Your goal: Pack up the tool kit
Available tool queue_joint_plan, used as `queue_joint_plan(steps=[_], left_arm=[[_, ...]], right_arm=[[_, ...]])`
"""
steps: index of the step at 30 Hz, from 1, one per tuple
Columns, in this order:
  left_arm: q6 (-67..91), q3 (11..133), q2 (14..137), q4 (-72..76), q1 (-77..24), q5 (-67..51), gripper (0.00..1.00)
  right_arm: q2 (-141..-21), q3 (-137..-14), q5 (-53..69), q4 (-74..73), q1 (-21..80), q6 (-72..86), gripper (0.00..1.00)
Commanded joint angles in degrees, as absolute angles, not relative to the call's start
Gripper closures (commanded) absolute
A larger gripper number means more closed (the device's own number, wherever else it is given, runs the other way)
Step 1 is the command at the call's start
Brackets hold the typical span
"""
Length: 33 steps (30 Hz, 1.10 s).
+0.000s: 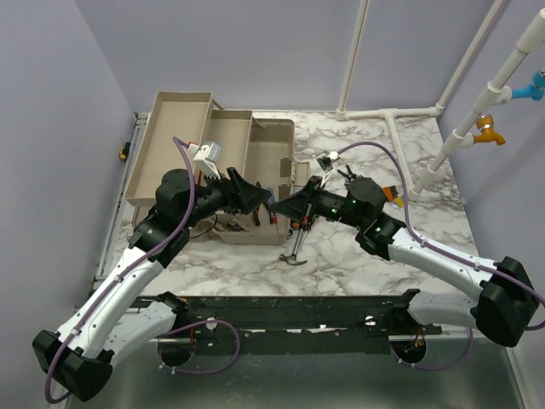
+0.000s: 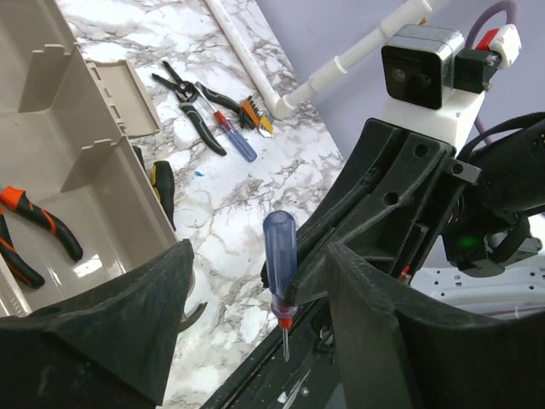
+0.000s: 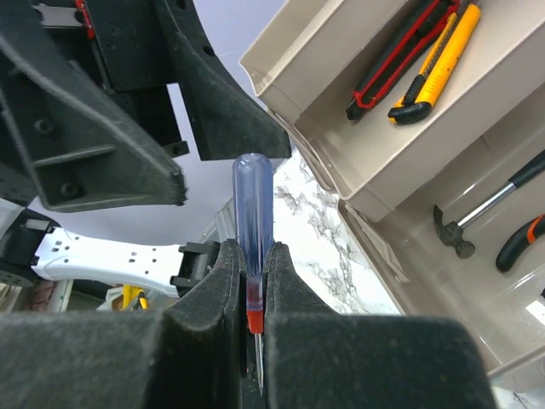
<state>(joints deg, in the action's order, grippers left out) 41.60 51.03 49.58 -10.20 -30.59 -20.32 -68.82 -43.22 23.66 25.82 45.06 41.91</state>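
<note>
1. So, the marble table (image 1: 400, 145) carried the toolbox (image 1: 170, 111) at its far left. The box stood open with its trays folded out.
2. Both arms met just in front of the box, near its right end.
3. The left gripper (image 2: 262, 256) had its fingers wide apart. They flanked the screwdriver without touching it.
4. The right gripper (image 3: 253, 264) was clamped tight on the lower part of the screwdriver's blue handle, with the handle pointing up.
5. A hammer (image 1: 295, 254) lay loose on the table, just in front of the box.
6. Black pliers (image 2: 189, 109), a second screwdriver (image 2: 230, 134) and a small bit holder (image 2: 255, 111) lay together further right, well apart from the box.
7. Orange-handled pliers (image 2: 38, 226) sat in the box bottom, and a yellow utility knife (image 3: 438, 72) lay in a tray.
8. The blue-handled screwdriver (image 3: 253, 187) hung in the air between the two grippers and was not yet packed.
9. The step looked like a hand-over of the screwdriver from right to left, since the box sat on the left arm's side.
10. The next move likely called for the left fingers to close on the blue handle above the right grip. The right would release only once that hold was firm.
11. The risk was the smooth handle slipping or tilting if the right let go early.
</note>
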Motion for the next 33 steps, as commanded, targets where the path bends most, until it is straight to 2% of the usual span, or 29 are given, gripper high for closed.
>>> queue_joint_plan(steps=[1, 14, 16, 22, 23, 26, 27, 31, 33], left_arm=[[43.9, 50.0, 49.5, -6.7, -30.4, -20.1, 0.41], [45.9, 48.6, 52.0, -3.3, -31.4, -22.9, 0.44], [46.6, 47.7, 51.9, -1.9, -31.5, -23.3, 0.54], [45.2, 48.4, 52.5, -0.7, -31.7, -24.1, 1.0], [44.6, 48.9, 52.6, -1.3, -31.7, -24.0, 1.0], [41.5, 50.6, 51.5, -5.0, -31.3, -20.7, 1.0], [40.2, 51.4, 50.8, -6.4, -30.9, -19.7, 1.0], [33.6, 57.6, 49.7, -16.8, -28.0, -14.8, 1.0], [28.6, 62.9, 50.2, -24.4, -27.3, -9.2, 1.0]], right_arm=[[-67.4, -42.7, 25.5, 28.1, 45.4, 40.7, 0.98], [-69.6, -45.1, 27.4, 29.2, 45.7, 40.4, 0.98], [-70.3, -45.7, 27.5, 29.3, 45.6, 40.3, 0.98], [-72.6, -46.6, 28.3, 30.8, 46.0, 40.9, 0.95], [-72.8, -46.8, 28.2, 30.6, 46.0, 40.9, 0.88], [-71.6, -46.4, 26.0, 29.2, 46.0, 40.5, 0.45], [-70.6, -45.9, 24.5, 28.7, 46.0, 40.3, 0.36], [-66.2, -44.2, 16.7, 24.7, 46.0, 38.3, 0.16], [-64.0, -43.5, 12.6, 22.4, 46.0, 37.6, 0.15]])
